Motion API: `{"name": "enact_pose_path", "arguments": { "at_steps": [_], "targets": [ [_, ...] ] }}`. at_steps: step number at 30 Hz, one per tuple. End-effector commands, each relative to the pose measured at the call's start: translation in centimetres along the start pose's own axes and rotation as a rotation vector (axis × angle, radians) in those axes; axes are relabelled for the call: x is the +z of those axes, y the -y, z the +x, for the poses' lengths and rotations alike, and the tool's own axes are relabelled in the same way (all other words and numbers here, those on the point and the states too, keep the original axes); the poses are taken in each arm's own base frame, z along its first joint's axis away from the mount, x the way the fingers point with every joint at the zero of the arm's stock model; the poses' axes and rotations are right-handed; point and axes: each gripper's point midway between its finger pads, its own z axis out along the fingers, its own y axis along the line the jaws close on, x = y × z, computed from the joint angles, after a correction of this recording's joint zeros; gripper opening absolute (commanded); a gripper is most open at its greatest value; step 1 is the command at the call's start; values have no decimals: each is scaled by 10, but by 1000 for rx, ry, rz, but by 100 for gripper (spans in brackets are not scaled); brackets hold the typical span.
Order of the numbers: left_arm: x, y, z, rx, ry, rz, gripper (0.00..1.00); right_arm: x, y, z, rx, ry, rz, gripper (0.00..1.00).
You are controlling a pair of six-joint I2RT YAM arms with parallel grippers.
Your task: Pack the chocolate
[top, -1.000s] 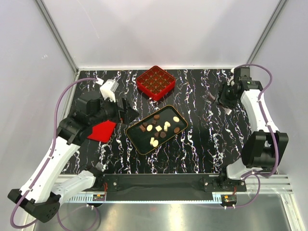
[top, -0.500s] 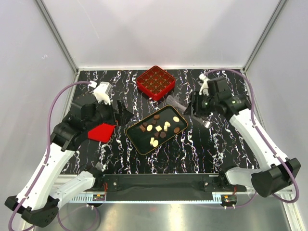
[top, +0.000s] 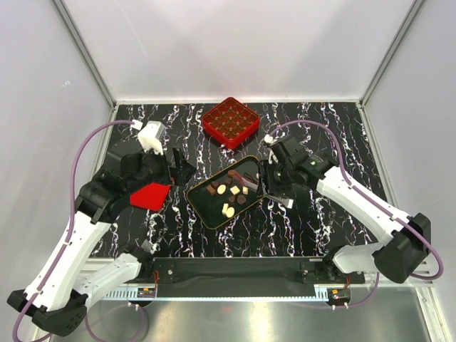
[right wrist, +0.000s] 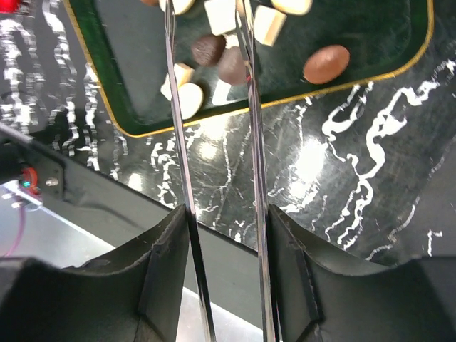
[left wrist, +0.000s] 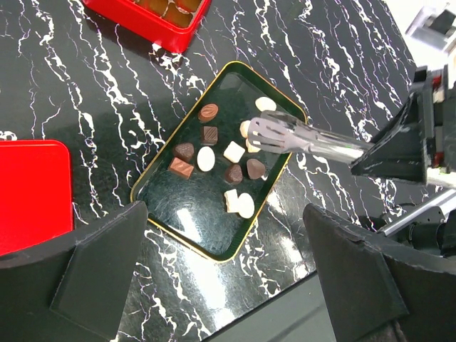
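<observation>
Several small chocolates, dark brown and cream-white, lie loose in a black gold-rimmed tray at the table's middle. My right gripper is shut on metal tongs. The tong tips hang over the pieces at the tray's right part. In the right wrist view the two tong arms run apart from my right gripper out over the chocolates. My left gripper is open and empty, left of the tray. In the left wrist view the tray lies beyond and between its fingers.
A red gridded box with empty cells stands behind the tray. Its red lid lies flat at the left, under my left arm. The table's front edge shows in the right wrist view.
My right arm has swung from the far right of the table in to the tray, carrying the tongs. My left gripper has barely moved.
</observation>
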Motion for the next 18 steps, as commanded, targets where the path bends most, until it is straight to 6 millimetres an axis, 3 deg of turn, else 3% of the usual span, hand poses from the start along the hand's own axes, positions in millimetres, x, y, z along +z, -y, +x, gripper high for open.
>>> {"name": "enact_pose_path", "arguments": {
  "at_steps": [1,12,18],
  "targets": [
    [0,0,-12,5,43,-8,99,-1,8,-2,21,47,99,53],
    [2,1,-11,3,36,3,99,14,20,14,45,15,164,51],
    [2,1,-12,5,36,1,99,21,10,17,53,15,105,51]
  ]
}}
